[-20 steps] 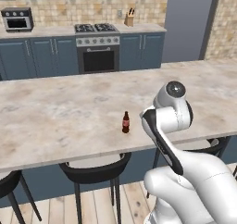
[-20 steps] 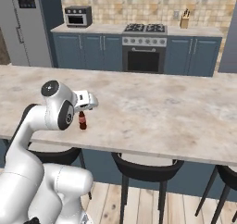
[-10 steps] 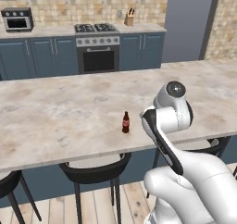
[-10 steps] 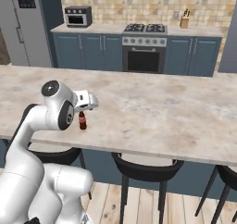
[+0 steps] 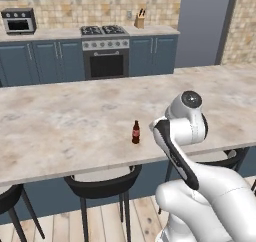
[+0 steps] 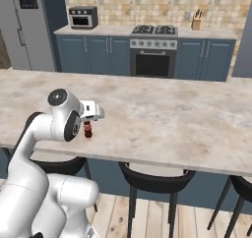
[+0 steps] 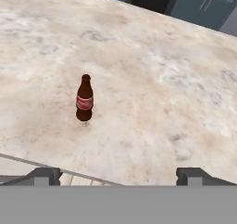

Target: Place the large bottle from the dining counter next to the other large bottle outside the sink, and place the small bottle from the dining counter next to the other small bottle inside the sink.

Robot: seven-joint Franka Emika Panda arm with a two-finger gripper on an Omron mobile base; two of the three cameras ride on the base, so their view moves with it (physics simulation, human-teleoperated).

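The small bottle (image 7: 84, 99) stands upright near the dining counter (image 5: 60, 121) front edge, ungrasped. The end effector (image 7: 118, 176) hovers nearby, fingers apart, empty. By my judgement, its move to the sink remains.

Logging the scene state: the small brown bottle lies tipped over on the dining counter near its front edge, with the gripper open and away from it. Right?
One thing is wrong: the small brown bottle stands upright, as the hand view shows. It is on the dining counter near its front edge, and the gripper is open and away from it.

Small bottle (image 7: 84, 99) upright on dining counter (image 7: 152, 79)
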